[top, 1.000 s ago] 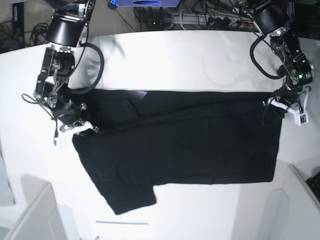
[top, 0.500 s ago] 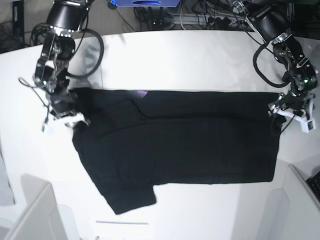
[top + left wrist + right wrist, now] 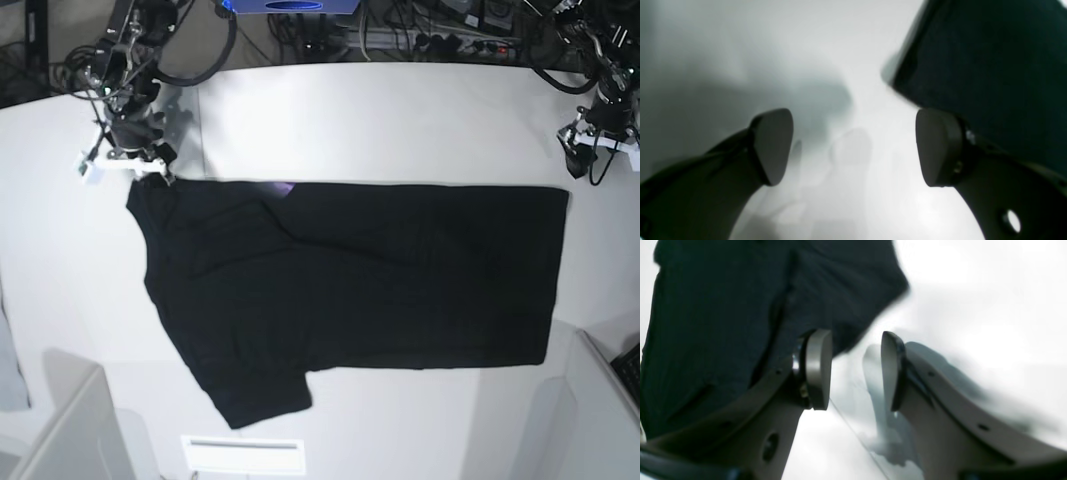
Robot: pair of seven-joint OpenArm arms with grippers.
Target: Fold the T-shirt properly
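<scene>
The T-shirt (image 3: 350,290) lies flat across the middle of the worktop (image 3: 400,120), 1 sleeve sticking out toward 7 o'clock. The left claw (image 3: 853,146) gapes wide and the right claw (image 3: 857,370) stands partly open, both gripping nothing. Risk: that loose sleeve may bunch if the next fold catches 1 layer only.
</scene>
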